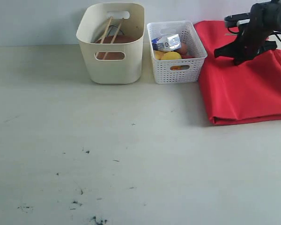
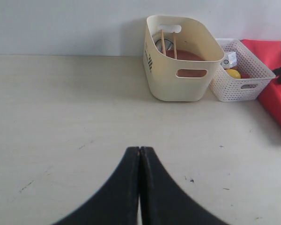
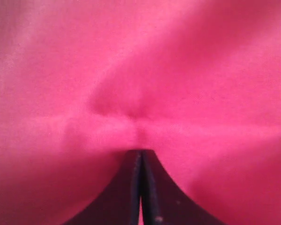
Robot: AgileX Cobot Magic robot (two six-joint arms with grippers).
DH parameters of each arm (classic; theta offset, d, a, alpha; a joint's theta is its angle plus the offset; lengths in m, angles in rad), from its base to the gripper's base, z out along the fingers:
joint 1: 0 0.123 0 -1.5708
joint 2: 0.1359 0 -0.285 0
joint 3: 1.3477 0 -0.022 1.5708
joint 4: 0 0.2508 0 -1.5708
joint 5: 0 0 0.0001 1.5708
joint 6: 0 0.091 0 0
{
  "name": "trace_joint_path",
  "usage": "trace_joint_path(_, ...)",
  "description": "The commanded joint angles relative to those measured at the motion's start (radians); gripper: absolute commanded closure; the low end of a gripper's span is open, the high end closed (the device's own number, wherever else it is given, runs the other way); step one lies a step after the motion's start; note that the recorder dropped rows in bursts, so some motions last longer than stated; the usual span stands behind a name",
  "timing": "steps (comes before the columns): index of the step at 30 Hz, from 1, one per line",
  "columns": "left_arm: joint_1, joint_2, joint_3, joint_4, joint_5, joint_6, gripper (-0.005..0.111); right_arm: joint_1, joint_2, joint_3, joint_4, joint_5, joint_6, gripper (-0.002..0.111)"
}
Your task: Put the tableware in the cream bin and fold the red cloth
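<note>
On the right, the right gripper (image 3: pixel 140 153) pinches the red cloth (image 3: pixel 201 70) with closed fingers; the left gripper (image 2: pixel 139 151) is closed on nothing.

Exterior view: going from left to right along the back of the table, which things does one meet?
cream bin → white lattice basket → red cloth

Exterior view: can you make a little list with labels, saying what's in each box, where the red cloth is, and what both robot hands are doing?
cream bin: holds chopsticks and brown plate
white basket: milk carton, lemon, other food
red cloth: folded, right of the basket
left hand: shut, empty, over the table
right hand: shut, tips at a pucker in the cloth
</note>
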Motion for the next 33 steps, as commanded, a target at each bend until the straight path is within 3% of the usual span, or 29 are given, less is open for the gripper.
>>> trace_joint_path(1,0.002,-0.005,0.006,0.001,-0.006,-0.008,0.107,-0.014,0.026,-0.007,0.034,0.085,0.030,0.108)
trace_joint_path(9,0.002,-0.005,0.006,0.003,-0.009,-0.002,0.107,-0.020,-0.210,-0.014,0.034,0.108,0.036,0.108)
trace_joint_path(22,0.002,-0.005,0.006,0.003,-0.029,0.004,0.107,-0.018,-0.617,-0.012,0.075,0.292,0.080,0.108)
trace_joint_path(33,0.002,-0.005,0.006,0.003,-0.137,0.032,0.107,-0.018,-0.921,-0.012,0.094,0.377,0.057,0.108)
